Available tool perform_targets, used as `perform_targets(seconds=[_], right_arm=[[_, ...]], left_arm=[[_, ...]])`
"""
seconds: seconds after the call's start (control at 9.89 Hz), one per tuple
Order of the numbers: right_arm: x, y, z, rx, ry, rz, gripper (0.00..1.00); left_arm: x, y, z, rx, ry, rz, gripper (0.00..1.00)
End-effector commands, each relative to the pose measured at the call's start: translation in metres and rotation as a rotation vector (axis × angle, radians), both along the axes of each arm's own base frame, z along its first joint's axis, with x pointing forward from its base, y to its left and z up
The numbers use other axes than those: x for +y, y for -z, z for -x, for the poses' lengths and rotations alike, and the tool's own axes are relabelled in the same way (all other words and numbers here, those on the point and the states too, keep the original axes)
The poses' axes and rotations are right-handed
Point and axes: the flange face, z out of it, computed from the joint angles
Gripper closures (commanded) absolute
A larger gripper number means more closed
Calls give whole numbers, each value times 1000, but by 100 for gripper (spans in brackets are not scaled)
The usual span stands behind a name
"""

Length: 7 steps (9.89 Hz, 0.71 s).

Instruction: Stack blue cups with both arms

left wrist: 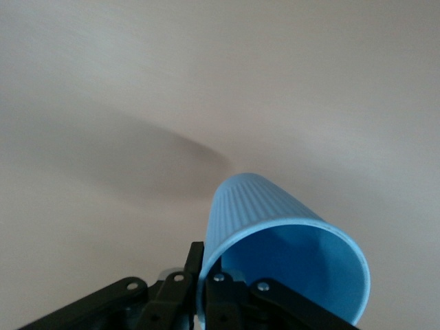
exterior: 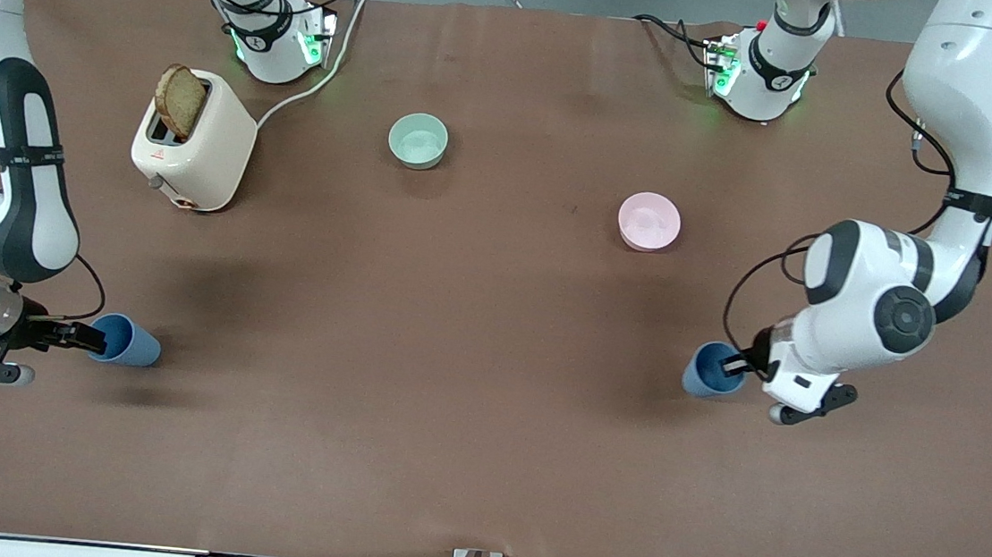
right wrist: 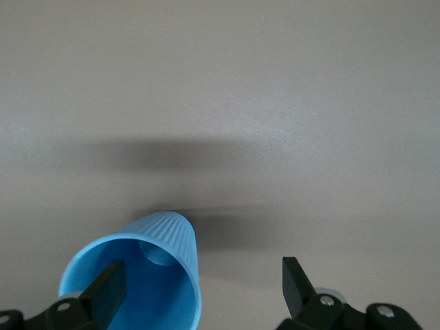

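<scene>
One blue cup stands upright on the table at the right arm's end, mouth toward my right gripper. In the right wrist view that gripper is open, one finger inside the cup and the other outside it, well clear of the wall. The second blue cup is at the left arm's end, upright with its mouth toward my left gripper. In the left wrist view that gripper is shut on the cup's rim wall, one finger inside and one outside.
A cream toaster holding a bread slice stands near the right arm's base, its white cable running toward the base. A pale green bowl and a pink bowl sit mid-table, farther from the front camera than both cups.
</scene>
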Motion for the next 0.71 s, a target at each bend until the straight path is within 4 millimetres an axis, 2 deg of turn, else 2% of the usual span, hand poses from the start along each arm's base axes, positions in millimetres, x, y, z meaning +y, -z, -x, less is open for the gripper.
perform_targets(seconds=[0.0, 0.1, 0.2, 0.3, 0.4, 0.61], right_arm=[[6, 22, 14, -10, -30, 10, 2], [9, 32, 19, -18, -34, 11, 12], [10, 31, 18, -17, -41, 12, 48], [11, 28, 16, -22, -36, 11, 85], [11, 26, 16, -26, -24, 1, 98], [16, 12, 10, -17, -21, -19, 99]], left_arm=[[-114, 22, 11, 39, -86, 28, 100], [-164, 36, 22, 55, -108, 40, 100], [-202, 44, 31, 61, -131, 49, 100], [-231, 53, 45, 56, -139, 25, 100], [-257, 66, 62, 50, -132, 14, 100], [-289, 82, 88, 52, -100, 3, 100]])
